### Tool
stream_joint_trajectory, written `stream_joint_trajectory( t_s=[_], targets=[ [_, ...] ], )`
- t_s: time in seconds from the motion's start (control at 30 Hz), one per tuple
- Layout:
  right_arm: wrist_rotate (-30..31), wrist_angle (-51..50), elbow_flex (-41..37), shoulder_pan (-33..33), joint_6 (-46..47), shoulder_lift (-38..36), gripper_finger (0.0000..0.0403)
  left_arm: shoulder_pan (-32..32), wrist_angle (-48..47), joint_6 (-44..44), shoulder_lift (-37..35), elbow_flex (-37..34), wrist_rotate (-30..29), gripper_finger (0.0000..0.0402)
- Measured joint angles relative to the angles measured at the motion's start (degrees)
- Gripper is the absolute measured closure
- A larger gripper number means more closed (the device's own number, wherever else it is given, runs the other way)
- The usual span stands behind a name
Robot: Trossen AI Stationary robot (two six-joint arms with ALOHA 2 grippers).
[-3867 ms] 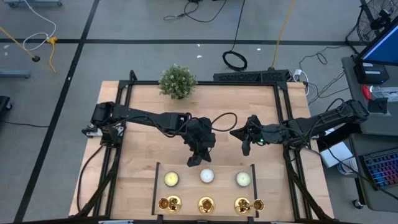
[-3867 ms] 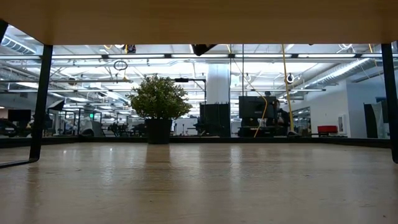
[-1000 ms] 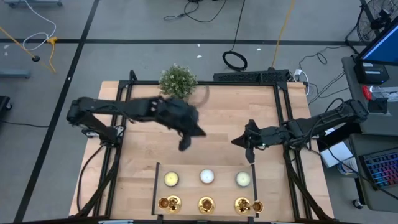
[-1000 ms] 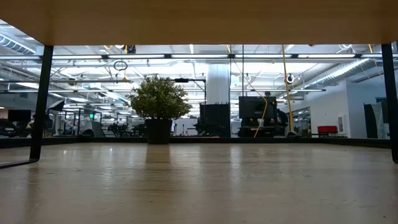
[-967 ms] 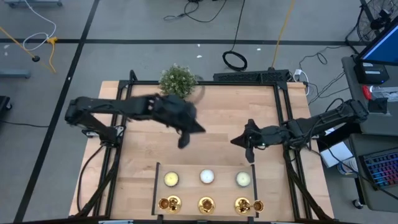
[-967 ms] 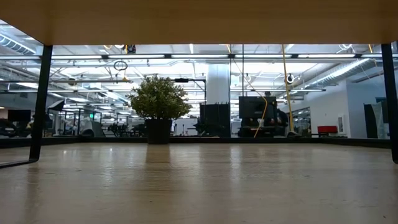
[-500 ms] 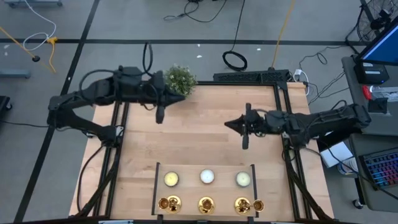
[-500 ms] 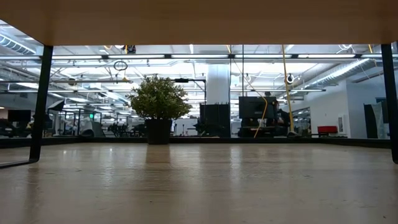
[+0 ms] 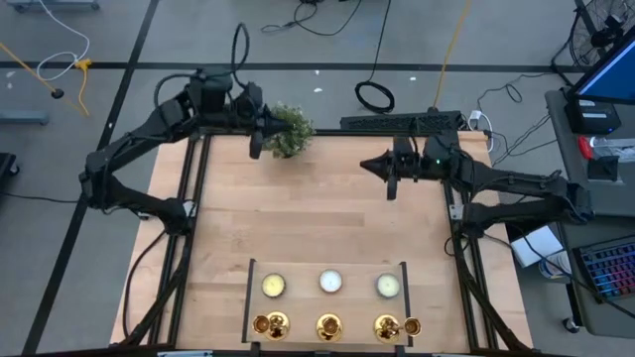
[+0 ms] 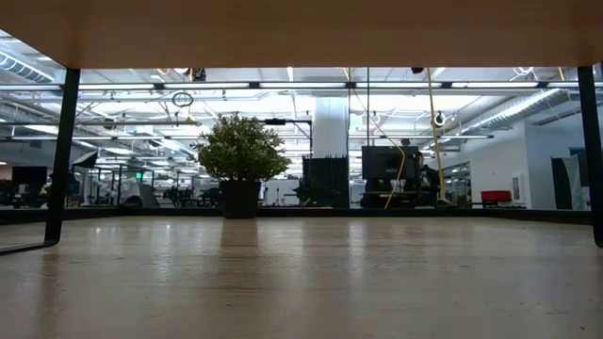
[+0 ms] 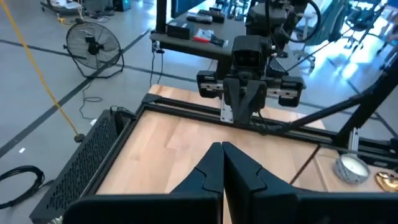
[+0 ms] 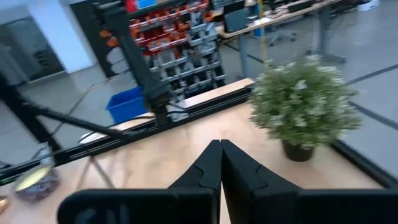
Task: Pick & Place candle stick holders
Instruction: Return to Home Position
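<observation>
The gold candle stick holders (image 9: 270, 324) (image 9: 328, 325) (image 9: 387, 326) stand in a row at the table's near edge, far from both arms. One of them (image 11: 388, 180) shows at the edge of the left wrist view. My left gripper (image 9: 256, 149) hangs shut in the air at the far left, just beside the potted plant (image 9: 286, 129). My right gripper (image 9: 390, 186) hangs shut over the far right part of the table. Both hold nothing. Each wrist view shows its own fingers closed together (image 11: 222, 149) (image 12: 220, 146).
Three white candles (image 9: 273, 286) (image 9: 329, 281) (image 9: 387, 286) sit in a row just beyond the holders, between two black rails (image 9: 248, 297) (image 9: 405, 297). The plant (image 10: 240, 151) stands at the far edge. A black frame (image 9: 451, 188) borders the table. Bare wood lies in the middle.
My left gripper has swung from the table's middle up and toward the far left corner, ending beside the plant. My right gripper has moved toward the far edge and risen a little. Both have stayed shut. The holders and candles have not moved.
</observation>
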Motion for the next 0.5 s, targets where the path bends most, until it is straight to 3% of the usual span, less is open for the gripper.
stream_joint_trajectory(
  t_s=[0.13,0.27,0.33,0.5],
  targets=[
    [0.4,0.0,0.0,-3.0,-1.4,0.0,0.0403,1.9,1.9,-0.1,1.0,0.0,0.0,0.0401],
    [7.3,-0.4,0.0,-4.2,-1.7,0.0,0.0403,1.9,3.2,-1.2,0.9,0.0,-9.2,0.0401],
    [9.3,-1.0,0.0,-3.6,-2.0,-0.1,0.0403,1.4,2.9,-1.9,1.0,0.0,-11.9,0.0401],
    [9.1,-5.4,0.0,2.0,-4.2,-1.5,0.0403,-2.7,1.0,-5.2,0.4,0.0,-11.1,0.0401]
  ],
)
